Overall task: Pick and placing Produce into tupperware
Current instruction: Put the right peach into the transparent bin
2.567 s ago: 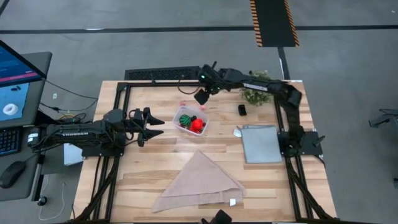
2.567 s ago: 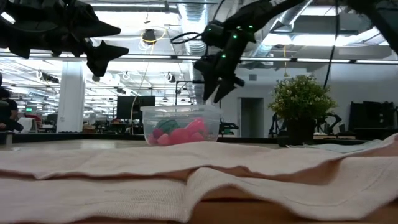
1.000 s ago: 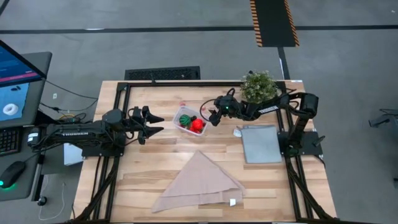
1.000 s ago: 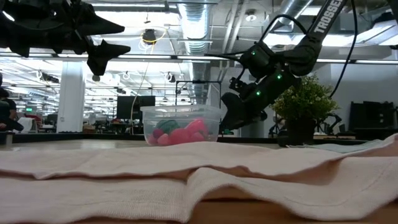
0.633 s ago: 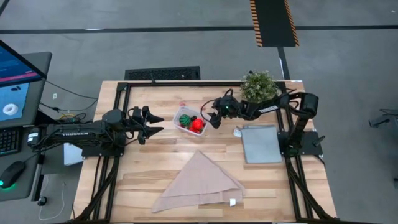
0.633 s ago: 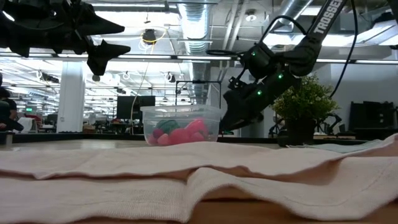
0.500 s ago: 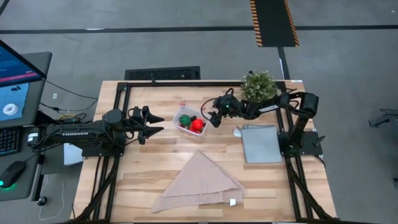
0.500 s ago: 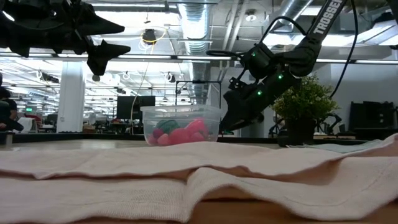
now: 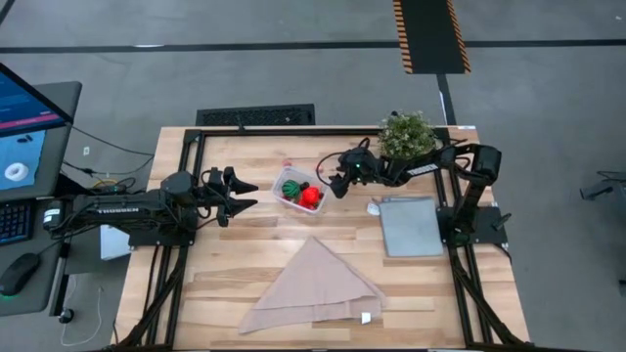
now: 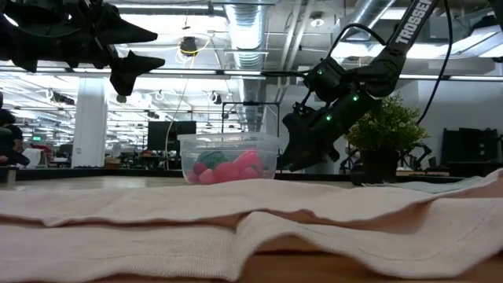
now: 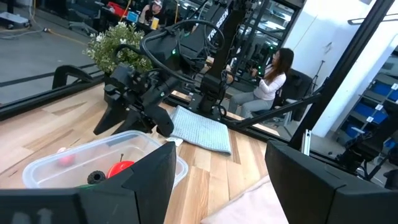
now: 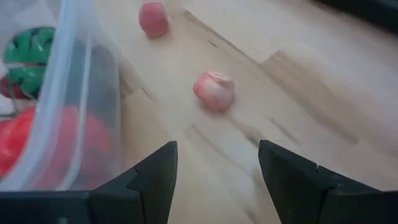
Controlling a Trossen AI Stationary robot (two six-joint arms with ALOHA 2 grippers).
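The clear tupperware (image 9: pixel 298 189) stands mid-table and holds a red pepper-like piece (image 12: pixel 37 143), a green striped ball (image 12: pixel 25 56) and darker bits. Two pink-red berries (image 12: pixel 214 90) (image 12: pixel 153 18) lie on the bare wood beyond the tub's far side. My right gripper (image 12: pixel 216 149) is open and low over the table just right of the tub (image 10: pixel 229 157), pointing at the nearer berry and touching nothing. My left gripper (image 9: pixel 245 194) is open and hovers above the table left of the tub.
A potted plant (image 9: pixel 408 135) stands at the far right, close behind my right arm. A grey folded cloth and a small white bit (image 9: pixel 374 206) lie to the right. A beige folded cloth (image 9: pixel 313 284) covers the near middle. People sit beyond the table (image 11: pixel 273 74).
My right gripper has swung from high over the tub's far edge down to table height at the tub's right side, still open. Over the last second it has only edged slightly. The tub and the berries have stayed put.
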